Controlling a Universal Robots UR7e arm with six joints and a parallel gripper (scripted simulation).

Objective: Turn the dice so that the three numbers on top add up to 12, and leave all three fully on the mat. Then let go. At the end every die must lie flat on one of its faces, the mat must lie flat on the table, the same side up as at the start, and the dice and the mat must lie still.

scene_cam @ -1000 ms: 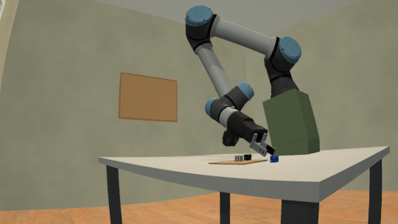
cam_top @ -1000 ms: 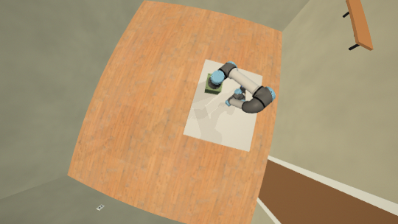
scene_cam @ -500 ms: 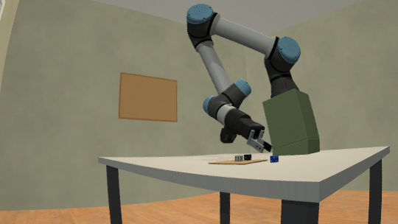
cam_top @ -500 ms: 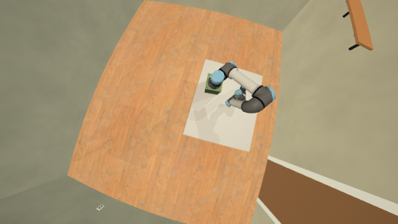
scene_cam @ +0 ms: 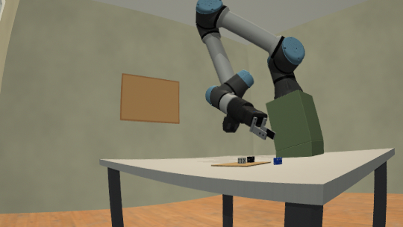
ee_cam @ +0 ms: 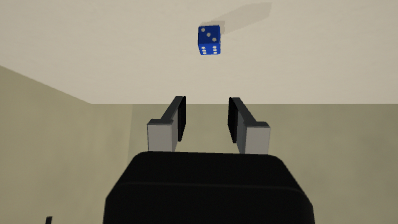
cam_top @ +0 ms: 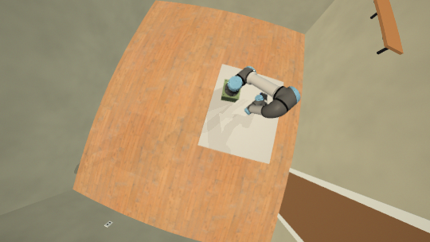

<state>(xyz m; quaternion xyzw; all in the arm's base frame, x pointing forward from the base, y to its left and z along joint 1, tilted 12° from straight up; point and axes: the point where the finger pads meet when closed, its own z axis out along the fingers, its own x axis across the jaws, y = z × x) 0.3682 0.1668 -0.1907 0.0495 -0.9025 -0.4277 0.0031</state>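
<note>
Gripper (scene_cam: 264, 129) hangs in the air above the table (scene_cam: 336, 175), tilted down; its two flat dark fingers stand parted with nothing between them, released.

Blue die (ee_cam: 209, 40), a sharp-edged cube with white pips, lies flat on the pale matte table top, off the mat and well apart from the fingertips. Wrist view shows three pips on one face and six on the neighbouring one; which of them is uppermost I cannot say for sure. From the exterior view the same die (scene_cam: 277, 160) sits just beside the mat's edge, near the green block pedestal (scene_cam: 298, 127) carrying the arm.

Mat (scene_cam: 224, 164): thin, flat, tan rectangle lying on the table. On it a white die (scene_cam: 242, 160) and a black die (scene_cam: 250, 158), close together; top faces too small to read.

Arm links smooth grey tubes with blue caps at the joints.
</note>
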